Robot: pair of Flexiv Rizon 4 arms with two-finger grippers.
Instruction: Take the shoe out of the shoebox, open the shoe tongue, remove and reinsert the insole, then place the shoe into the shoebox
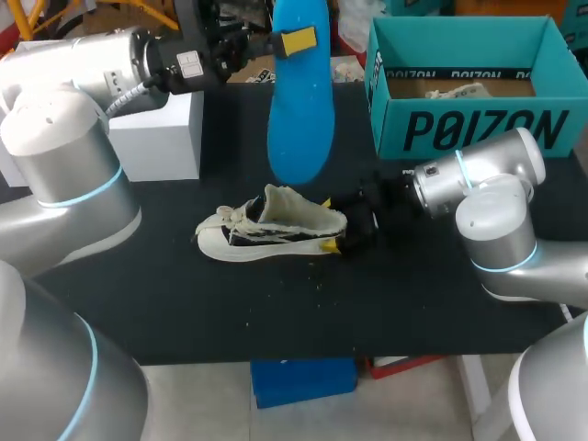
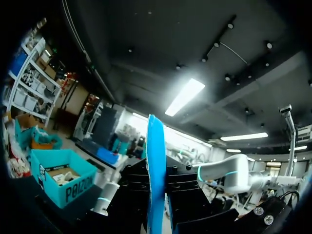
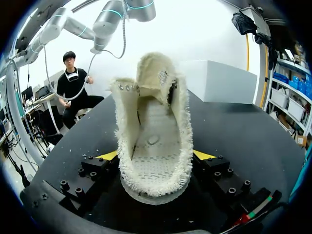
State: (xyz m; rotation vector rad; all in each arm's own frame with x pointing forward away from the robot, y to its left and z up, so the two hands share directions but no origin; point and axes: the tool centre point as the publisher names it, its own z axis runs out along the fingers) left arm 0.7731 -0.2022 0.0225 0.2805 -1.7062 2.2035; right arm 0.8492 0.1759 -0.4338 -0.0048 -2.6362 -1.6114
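Shoe on its sole mid-table, tongue raised, heel pinched between the right gripper's fingers, blue insole upright in the air above it, clamped by the left gripper, open shoebox at the far right corner, well apart
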